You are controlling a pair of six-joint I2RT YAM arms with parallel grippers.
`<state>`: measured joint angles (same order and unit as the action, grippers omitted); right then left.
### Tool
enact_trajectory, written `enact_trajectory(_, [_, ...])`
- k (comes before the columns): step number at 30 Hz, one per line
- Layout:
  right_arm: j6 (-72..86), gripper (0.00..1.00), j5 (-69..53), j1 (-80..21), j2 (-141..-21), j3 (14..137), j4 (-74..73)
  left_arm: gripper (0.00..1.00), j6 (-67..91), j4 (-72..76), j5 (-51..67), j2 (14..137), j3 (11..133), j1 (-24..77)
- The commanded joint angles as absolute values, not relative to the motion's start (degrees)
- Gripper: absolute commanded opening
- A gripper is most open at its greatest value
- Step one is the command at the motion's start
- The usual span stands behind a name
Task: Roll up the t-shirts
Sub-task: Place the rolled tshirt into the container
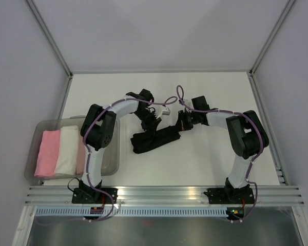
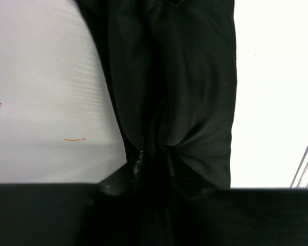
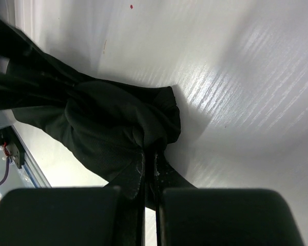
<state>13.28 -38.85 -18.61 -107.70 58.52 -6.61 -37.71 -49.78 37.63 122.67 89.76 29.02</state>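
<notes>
Top external: pastel cloth rolls (image 1: 56,152) are binned; the black cloth t-shirt (image 1: 155,139), clamped by left gripper (image 2: 154,154) and right gripper (image 3: 148,154), is not yet rolled

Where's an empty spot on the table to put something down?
The far table, up to the back wall, is bare. So is the strip between the black shirt and the front rail. The middle is crowded: the left arm and right arm both hold the shirt. The bin on the left holds rolls.
</notes>
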Motion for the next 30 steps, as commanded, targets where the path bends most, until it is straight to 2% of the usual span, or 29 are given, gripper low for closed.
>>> enact_trajectory(1, [13.3, 0.00, -39.8, -18.9, -106.6, 58.5, -3.8, 0.19, -39.6, -53.2, 40.9, 123.3, 88.5, 29.2])
enact_trajectory(3, [13.7, 0.00, -39.9, -18.9, -106.4, 58.8, -3.4, 0.03, -39.1, -53.6, 41.7, 122.6, 88.6, 29.2])
enact_trajectory(5, [14.1, 0.03, -38.9, -18.9, -105.9, 59.0, -3.3, 0.02, -37.8, -53.6, 42.7, 121.8, 88.6, 29.0])
enact_trajectory(6, [14.5, 0.21, -38.2, -18.9, -105.6, 59.3, -3.3, 0.02, -37.2, -53.5, 42.9, 121.4, 88.6, 29.0])
enact_trajectory(7, [15.2, 0.32, -36.7, -18.9, -105.0, 59.3, -3.4, 0.02, -36.2, -53.0, 42.8, 120.5, 88.6, 28.8])
enact_trajectory(9, [16.0, 0.47, -35.6, -18.7, -104.1, 59.3, -3.3, 0.02, -31.9, -51.4, 42.2, 119.5, 87.8, 28.0])
enact_trajectory(12, [18.9, 0.54, -33.1, -17.5, -100.8, 57.2, -0.7, 0.02, -27.8, -48.4, 40.4, 117.4, 86.7, 26.5])
enact_trajectory(16, [22.0, 0.58, -32.1, -15.7, -95.9, 54.0, 2.7, 0.02, -25.1, -44.8, 40.3, 114.4, 84.7, 25.4])
enact_trajectory(24, [27.2, 0.59, -30.8, -15.4, -89.5, 45.0, 6.3, 0.02, -19.7, -40.3, 44.4, 111.7, 83.1, 23.4])
enact_trajectory(30, [36.9, 0.59, -31.0, -15.8, -90.1, 38.9, 17.8, 0.02, -16.4, -37.9, 38.3, 113.6, 83.1, 22.9])
